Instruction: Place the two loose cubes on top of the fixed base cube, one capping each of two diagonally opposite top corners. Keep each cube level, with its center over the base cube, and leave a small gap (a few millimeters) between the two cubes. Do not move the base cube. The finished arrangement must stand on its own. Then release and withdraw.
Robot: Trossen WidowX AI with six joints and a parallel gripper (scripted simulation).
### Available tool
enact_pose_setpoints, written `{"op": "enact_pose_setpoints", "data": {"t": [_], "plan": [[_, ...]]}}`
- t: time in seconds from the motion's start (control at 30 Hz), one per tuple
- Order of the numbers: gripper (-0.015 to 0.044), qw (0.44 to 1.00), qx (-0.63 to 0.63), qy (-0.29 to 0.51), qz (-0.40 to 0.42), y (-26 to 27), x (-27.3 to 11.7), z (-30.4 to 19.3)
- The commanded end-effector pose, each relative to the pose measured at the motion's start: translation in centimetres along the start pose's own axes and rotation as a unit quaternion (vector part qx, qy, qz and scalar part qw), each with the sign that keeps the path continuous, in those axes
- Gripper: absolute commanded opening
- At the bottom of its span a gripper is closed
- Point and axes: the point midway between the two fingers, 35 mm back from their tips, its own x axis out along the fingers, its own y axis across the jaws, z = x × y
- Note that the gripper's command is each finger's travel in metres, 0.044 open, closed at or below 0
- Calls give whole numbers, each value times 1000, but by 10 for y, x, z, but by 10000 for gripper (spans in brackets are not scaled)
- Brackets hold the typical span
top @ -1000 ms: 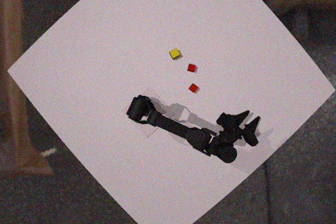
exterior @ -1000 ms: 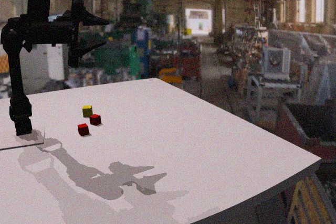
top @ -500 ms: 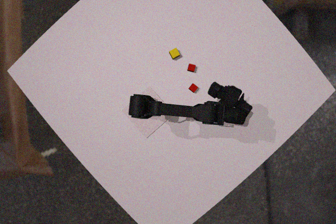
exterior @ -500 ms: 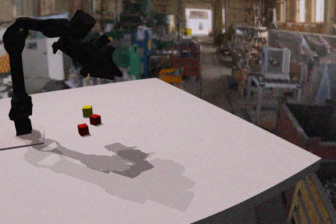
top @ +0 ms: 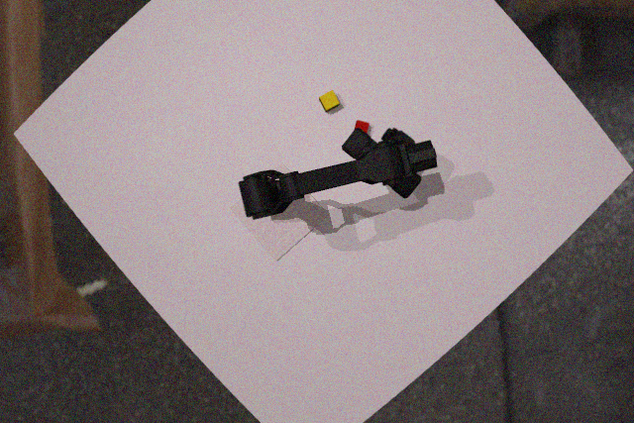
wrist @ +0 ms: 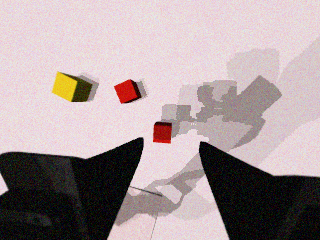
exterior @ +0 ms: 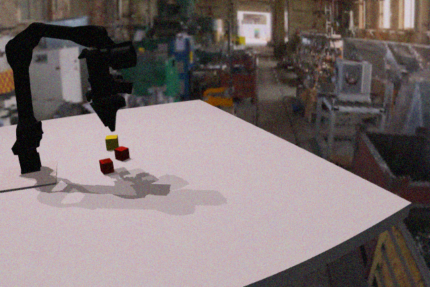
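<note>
The yellow base cube (top: 329,101) (exterior: 111,142) (wrist: 70,88) stands on the table. One red cube (top: 362,126) (exterior: 121,153) (wrist: 127,91) lies near it, apart from it. The other red cube (exterior: 106,166) (wrist: 162,133) lies farther from the yellow cube; the arm hides it in the top view. My gripper (exterior: 111,128) (wrist: 171,143) points down, open and empty, above the table. In the wrist view, this farther red cube appears just beyond the gap between the fingertips, closer to the left one. The fingertips are hidden in the top view.
The white table (top: 204,75) (exterior: 260,207) (wrist: 200,30) carries the cubes. The arm's shadow falls beside the farther red cube. A thin plate edge shows at the arm's base. The table's right corner shows in the exterior view.
</note>
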Motion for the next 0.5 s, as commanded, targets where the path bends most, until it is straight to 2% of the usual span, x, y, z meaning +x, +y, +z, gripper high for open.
{"op": "enact_pose_setpoints", "data": {"t": [0.0,0.23,0.47], "plan": [[265,998,3,59,-4,15,0,-17],[265,998,3,59,-4,14,4,-17],[265,998,3,59,-4,14,52,-22]]}}
